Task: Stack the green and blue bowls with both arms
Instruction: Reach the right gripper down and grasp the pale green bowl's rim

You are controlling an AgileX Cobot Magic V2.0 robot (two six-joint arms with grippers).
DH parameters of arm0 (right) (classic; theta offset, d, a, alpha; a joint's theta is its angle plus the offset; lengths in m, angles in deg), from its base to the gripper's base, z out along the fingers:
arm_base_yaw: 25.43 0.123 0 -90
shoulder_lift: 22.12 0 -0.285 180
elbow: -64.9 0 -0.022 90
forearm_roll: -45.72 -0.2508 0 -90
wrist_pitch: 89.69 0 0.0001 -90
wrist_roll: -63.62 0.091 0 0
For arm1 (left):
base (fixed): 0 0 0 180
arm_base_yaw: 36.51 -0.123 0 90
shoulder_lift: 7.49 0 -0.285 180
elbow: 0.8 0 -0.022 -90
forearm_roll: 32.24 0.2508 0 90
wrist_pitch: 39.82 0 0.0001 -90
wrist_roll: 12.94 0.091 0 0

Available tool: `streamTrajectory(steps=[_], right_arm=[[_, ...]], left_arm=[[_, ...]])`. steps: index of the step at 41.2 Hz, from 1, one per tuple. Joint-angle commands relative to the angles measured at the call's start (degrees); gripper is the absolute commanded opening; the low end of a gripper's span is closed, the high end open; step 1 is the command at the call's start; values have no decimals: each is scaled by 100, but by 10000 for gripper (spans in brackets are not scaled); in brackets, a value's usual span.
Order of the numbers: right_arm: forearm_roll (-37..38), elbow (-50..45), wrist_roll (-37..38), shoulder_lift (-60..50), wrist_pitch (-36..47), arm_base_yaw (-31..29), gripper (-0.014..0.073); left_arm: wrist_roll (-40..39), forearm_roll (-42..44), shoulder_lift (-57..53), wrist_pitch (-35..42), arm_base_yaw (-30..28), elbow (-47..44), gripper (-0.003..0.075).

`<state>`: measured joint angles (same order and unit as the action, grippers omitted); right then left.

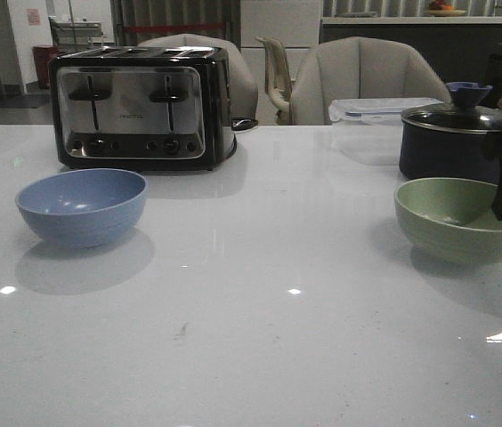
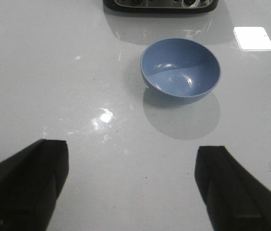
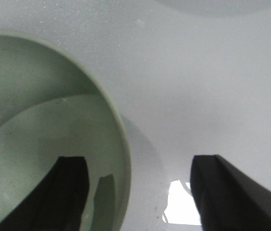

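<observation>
Two bowls are counted on the white desk (image 1: pixel 260 338) — one blue bowl (image 1: pixel 81 206) at the left, in front of one toaster (image 1: pixel 142 106), and one green bowl (image 1: pixel 461 219) at the right, just before one dark lidded pot (image 1: pixel 451 140). The bowls are set well apart. The left gripper (image 2: pixel 130 190) is held spread, short of the blue bowl. The right gripper (image 3: pixel 138 192) is spread astride the green bowl's rim — one finger inside, one outside.

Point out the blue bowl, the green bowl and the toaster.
blue bowl (image 1: pixel 81 206), front view, on its outer wall.
green bowl (image 1: pixel 451 222), front view, on its near outer wall.
toaster (image 1: pixel 135 107), front view, on its chrome front panel.
</observation>
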<state>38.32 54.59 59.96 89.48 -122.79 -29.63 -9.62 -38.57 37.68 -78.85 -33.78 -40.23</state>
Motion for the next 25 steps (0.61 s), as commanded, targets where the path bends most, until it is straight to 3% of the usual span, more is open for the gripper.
streamTrajectory(steps=[1,13,20,25], right_arm=[[-49,199,-25,-185,306,-38,434],[-49,265,-25,-97,250,-38,127],[-68,303,-25,-174,90,-38,36],[-114,348,-25,-377,-67,21,34]], left_arm=[[-29,-37,21,380,-6,173,582],[-29,-37,21,380,-6,173,582],[-29,-37,21,380,-6,173,582],[-29,-37,21,380,-6,173,582]])
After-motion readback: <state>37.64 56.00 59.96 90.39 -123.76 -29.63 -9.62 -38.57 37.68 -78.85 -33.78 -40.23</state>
